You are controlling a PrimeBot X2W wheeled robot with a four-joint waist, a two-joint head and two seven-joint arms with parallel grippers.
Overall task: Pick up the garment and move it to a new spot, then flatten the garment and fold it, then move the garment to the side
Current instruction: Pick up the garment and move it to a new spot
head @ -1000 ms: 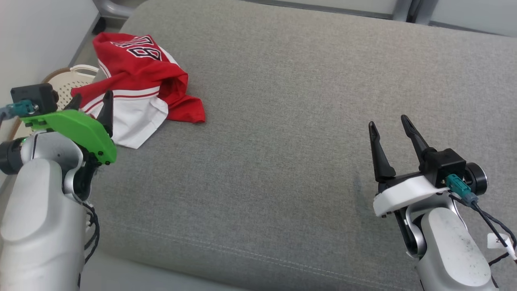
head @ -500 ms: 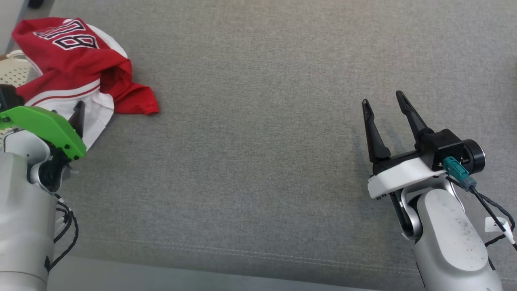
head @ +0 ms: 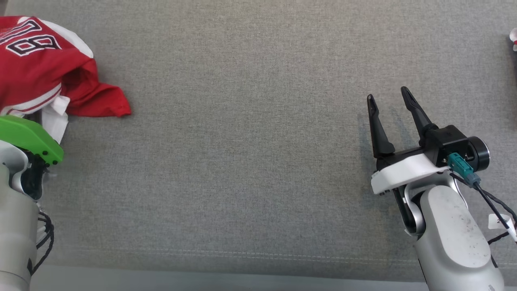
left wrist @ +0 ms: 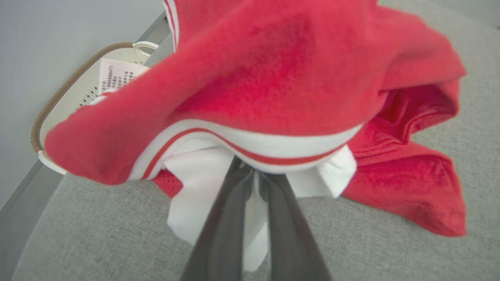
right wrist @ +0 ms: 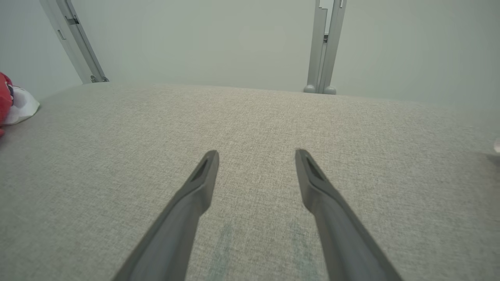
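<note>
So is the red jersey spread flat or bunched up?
Bunched up: the jersey sits crumpled on the grey cushion, its white part pinched in the shut left gripper.

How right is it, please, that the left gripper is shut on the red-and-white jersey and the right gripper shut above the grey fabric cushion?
The right gripper is open, not shut, as the right wrist view shows; the rest holds.

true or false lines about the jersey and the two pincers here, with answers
1. The left pincer is shut on white fabric of the jersey. True.
2. The right pincer grips a sleeve. False: it is open and empty above the grey cushion.
3. The jersey lies flat and folded. False: it is crumpled in a heap.
4. A basket sits past the grey cushion's edge, near the jersey. True.
</note>
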